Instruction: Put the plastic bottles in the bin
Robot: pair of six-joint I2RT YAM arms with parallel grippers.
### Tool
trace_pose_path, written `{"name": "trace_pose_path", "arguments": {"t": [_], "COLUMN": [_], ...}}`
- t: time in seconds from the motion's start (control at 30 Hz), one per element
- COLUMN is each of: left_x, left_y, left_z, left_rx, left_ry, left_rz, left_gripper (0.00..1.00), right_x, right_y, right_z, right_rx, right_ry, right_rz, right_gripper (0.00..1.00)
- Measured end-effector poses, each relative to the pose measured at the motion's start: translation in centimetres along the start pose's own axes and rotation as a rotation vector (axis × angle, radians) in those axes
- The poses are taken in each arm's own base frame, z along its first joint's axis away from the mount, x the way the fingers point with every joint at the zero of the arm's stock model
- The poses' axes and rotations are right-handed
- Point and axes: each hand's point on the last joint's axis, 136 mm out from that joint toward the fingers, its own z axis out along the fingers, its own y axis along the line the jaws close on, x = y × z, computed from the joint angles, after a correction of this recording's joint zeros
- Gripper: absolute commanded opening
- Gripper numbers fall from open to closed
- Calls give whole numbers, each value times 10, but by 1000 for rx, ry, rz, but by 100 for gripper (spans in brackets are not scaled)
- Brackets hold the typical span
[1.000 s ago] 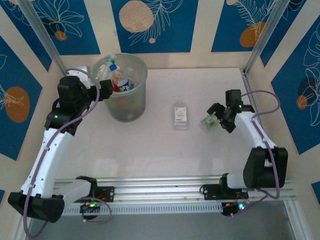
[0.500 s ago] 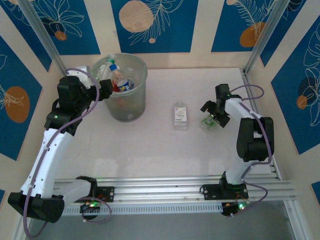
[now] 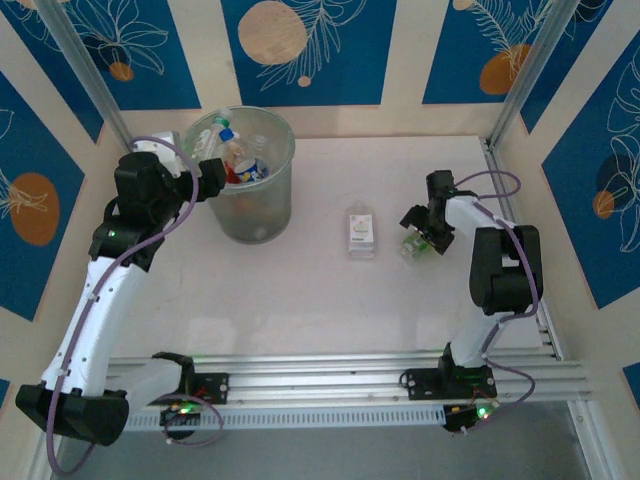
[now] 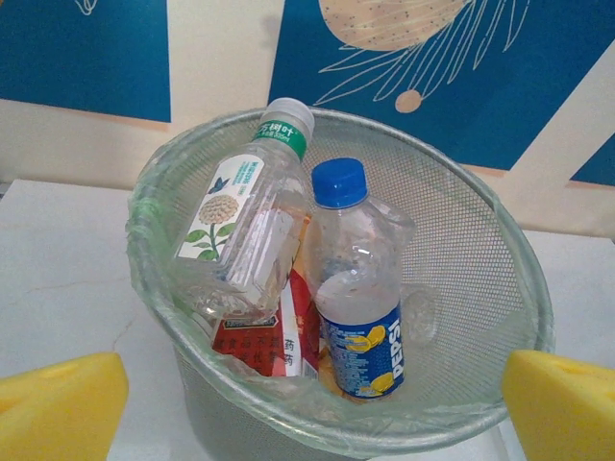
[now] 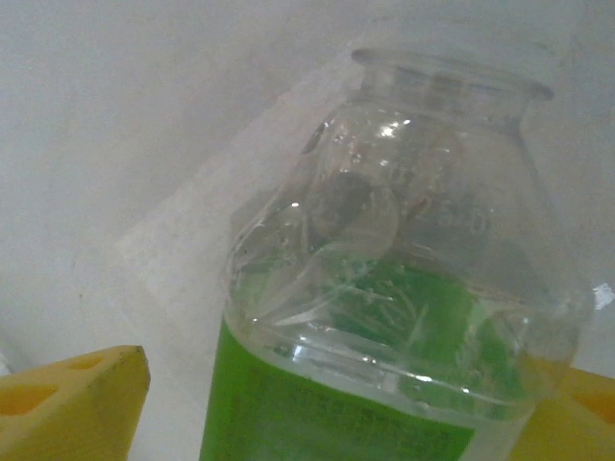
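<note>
Along the near edge ran a ribbed aluminium rail [image 3: 330,385] carrying both arm bases. Past it, the white tabletop [image 3: 330,300] lay pale and matte, with faint scuffs.

On the right half, the right end effector [image 3: 422,232] was lowered over a green-labelled bottle [image 3: 410,247] lying on the tabletop. From above, the grip was hard to read. The right wrist camera gave more: the right end effector [image 5: 317,413] had its yellow pads [image 5: 67,403] spread on either side of the green-labelled bottle [image 5: 384,317], and the left pad stood visibly apart from the plastic. The bottle was clear, dented and uncapped, with its open neck pointing away.

Just to the left, apart from the green one, a white-labelled bottle [image 3: 361,232] lay flat on the tabletop.

Farther back on the left stood the bin [image 3: 262,205], upright and translucent. The left end effector [image 3: 212,172] hovered at its near rim. From above, the contents were a jumble of colours; the left wrist camera resolved them. There the left end effector [image 4: 307,423] was spread wide and empty, with one yellow pad [image 4: 58,403] in each lower corner. Inside the bin [image 4: 480,240] leaned a white-capped bottle with a flower label [image 4: 245,240] and a blue-capped Pepsi bottle [image 4: 356,288], touching each other. A red-labelled bottle [image 4: 269,341] lay beneath them.

Behind everything rose cream walls with blue panels [image 3: 300,50] — orange discs and white leaf outlines on them — framed by slanting aluminium posts [image 3: 85,75].
</note>
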Motion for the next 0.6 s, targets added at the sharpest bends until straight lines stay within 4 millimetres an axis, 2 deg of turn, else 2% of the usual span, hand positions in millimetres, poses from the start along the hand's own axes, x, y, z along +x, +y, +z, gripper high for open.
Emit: {"name": "trace_pose_path", "arguments": {"t": [0.27,0.43,0.6], "left_x": [0,1,2], "left_y": [-5,-4,-5], "left_z": [1,3,5], "left_rx": [24,24,27], "left_ry": [2,8,11], "left_rz": [-18,-25,-36], "left_gripper": [100,99,100], "right_x": [13,21,27], "right_y": [-7,-4,-3], "right_z": [9,12,14], "right_rx": [16,17,30], "right_ry": [23,32,27], "right_rz": [-9,-30,-62], "right_gripper": [86,85,68]}}
